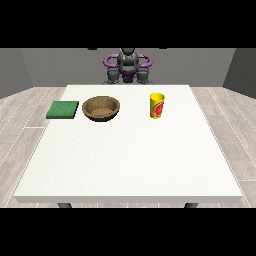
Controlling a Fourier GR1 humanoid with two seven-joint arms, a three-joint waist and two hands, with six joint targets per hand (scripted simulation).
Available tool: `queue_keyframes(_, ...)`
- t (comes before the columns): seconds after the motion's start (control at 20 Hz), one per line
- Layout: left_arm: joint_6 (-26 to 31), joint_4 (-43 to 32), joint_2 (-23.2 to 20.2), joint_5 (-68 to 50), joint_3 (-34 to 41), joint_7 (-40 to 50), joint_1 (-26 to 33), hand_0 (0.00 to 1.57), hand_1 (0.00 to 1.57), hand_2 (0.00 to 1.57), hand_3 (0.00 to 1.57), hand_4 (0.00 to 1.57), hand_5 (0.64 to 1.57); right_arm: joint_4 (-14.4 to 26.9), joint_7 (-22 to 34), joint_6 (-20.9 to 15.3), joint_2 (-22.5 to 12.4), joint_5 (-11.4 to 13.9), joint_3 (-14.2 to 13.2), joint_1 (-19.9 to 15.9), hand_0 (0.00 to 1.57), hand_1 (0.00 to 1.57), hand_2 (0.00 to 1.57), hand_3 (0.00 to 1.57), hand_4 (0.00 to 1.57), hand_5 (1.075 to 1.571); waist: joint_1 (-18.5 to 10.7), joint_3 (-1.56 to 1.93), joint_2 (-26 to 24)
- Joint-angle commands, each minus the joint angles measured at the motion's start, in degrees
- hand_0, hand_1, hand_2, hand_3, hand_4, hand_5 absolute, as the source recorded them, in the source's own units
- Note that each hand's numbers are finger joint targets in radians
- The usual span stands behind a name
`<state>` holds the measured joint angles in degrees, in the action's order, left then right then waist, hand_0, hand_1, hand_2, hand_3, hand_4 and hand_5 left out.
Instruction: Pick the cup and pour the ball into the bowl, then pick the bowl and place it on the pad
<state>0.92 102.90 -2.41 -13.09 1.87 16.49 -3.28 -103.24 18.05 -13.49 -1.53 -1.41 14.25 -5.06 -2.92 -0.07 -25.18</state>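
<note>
Cup [157, 105] is standing upright on the tabletop [130, 155], well apart from the bowl [101, 108], toward the view's right; pad [63, 110] is lying just beside the bowl's other side. My robot hands aren't showing, so I cannot tell their state. I'm judging nothing begun.

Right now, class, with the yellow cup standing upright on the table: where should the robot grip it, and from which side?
Probably round the middle of the cup's side wall, coming in level from the robot's side. It stands upright with its mouth open at the top, so a side grip leaves the mouth free for pouring into the bowl.
</note>
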Motion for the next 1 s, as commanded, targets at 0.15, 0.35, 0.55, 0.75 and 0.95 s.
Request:
queue_keyframes(0.15,-1.5,5.5,0.2,-3.7,-0.2,8.2,-0.2,0.00,0.00,0.00,0.00,0.00,1.535,-5.1,12.8,-18.0,1.5,4.5,18.7,-3.7,0.00,0.00,0.00,0.00,0.51,1.571,2.6,0.03,-0.2)
queue_keyframes(0.35,0.4,2.3,-0.9,-1.0,1.5,-1.7,-9.3,0.00,0.00,0.00,0.00,0.00,1.517,0.6,8.4,-12.4,1.5,8.5,10.2,-19.3,0.00,0.00,0.00,0.00,0.20,1.570,3.0,0.01,17.2)
queue_keyframes(0.55,1.7,0.4,-4.7,-2.6,7.1,-5.4,-16.2,0.00,0.00,0.00,0.00,0.00,1.512,-0.5,0.8,-6.5,-2.0,3.9,3.7,-17.9,0.00,0.00,0.00,0.00,0.00,1.569,4.7,0.10,28.0)
queue_keyframes(0.75,0.1,-5.2,-7.1,3.0,8.8,-12.4,-22.5,0.00,0.00,0.00,0.00,0.00,1.483,-0.5,-1.2,-5.2,-0.9,3.9,2.9,-23.2,0.00,0.00,0.00,0.00,0.00,1.568,8.4,0.08,35.3)
queue_keyframes(0.95,1.7,-13.1,-10.2,4.0,11.8,-18.3,-24.0,0.00,0.00,0.00,0.00,0.00,1.447,-3.7,-1.4,-1.0,-2.4,0.5,0.7,-23.6,0.00,0.00,0.00,0.00,0.00,1.567,11.3,0.06,37.5)
